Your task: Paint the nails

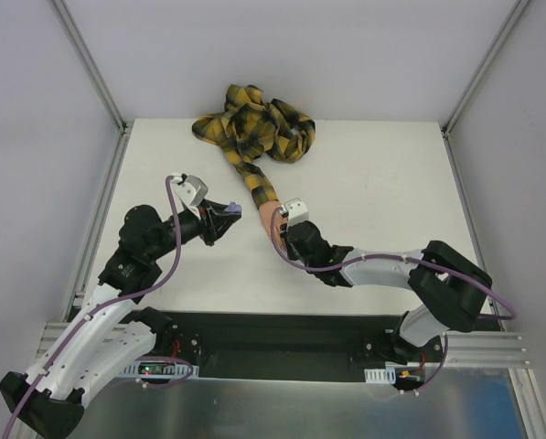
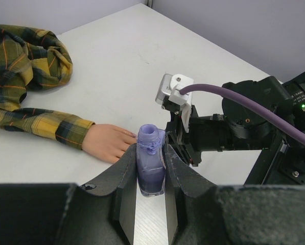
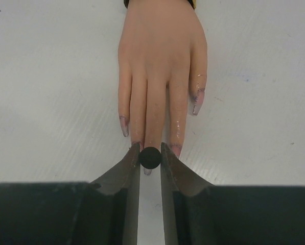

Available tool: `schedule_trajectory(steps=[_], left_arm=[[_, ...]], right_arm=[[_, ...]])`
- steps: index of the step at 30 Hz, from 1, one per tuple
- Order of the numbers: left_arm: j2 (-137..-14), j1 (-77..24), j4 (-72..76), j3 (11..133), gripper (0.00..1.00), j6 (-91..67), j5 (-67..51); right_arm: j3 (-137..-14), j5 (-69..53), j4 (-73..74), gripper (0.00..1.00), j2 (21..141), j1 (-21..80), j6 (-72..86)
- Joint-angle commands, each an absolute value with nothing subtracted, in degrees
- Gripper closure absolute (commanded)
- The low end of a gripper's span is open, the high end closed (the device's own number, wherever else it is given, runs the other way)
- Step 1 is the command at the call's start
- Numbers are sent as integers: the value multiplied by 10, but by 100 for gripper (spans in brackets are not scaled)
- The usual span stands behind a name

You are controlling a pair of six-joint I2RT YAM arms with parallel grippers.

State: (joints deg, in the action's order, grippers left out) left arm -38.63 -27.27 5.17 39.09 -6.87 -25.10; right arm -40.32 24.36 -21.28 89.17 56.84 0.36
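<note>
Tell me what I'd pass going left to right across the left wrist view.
plaid sleeve → mannequin hand → open purple bottle, clamped in the left gripper → right arm

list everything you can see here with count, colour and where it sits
table: one, white, under everything
plaid sleeve: one, yellow-black, bunched at the far edge, running down to the hand
mannequin hand: one, peach, flat mid-table, fingers pointing toward the near edge
nails: about five, pinkish-purple, on its fingertips, some partly hidden
bottle: one, purple, uncapped, held near the hand
black knob: one, black, over the middle fingertip
left gripper: one, black, shut on the bottle
right gripper: one, black, shut on the black knob
</note>
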Motion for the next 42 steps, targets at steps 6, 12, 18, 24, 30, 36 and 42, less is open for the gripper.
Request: schedule_trajectory(steps=[6, 12, 18, 24, 30, 36, 42], left_arm=[[-387, -268, 69, 417, 100, -77, -265], [-388, -268, 69, 417, 100, -77, -265], [-387, -267, 69, 417, 100, -76, -265], [-388, -268, 69, 417, 100, -77, -266], [-388, -267, 69, 418, 100, -77, -268], [-388, -267, 69, 417, 100, -78, -268], [-388, -268, 69, 417, 100, -78, -271]], right_arm=[[-425, 243, -233, 100, 895, 562, 3], [-426, 244, -233, 99, 896, 559, 3], [-428, 243, -233, 100, 901, 557, 3], [-433, 236, -233, 100, 906, 554, 4], [-427, 235, -233, 100, 900, 553, 4], [-418, 240, -227, 100, 895, 552, 13], [-413, 243, -221, 100, 888, 553, 21]])
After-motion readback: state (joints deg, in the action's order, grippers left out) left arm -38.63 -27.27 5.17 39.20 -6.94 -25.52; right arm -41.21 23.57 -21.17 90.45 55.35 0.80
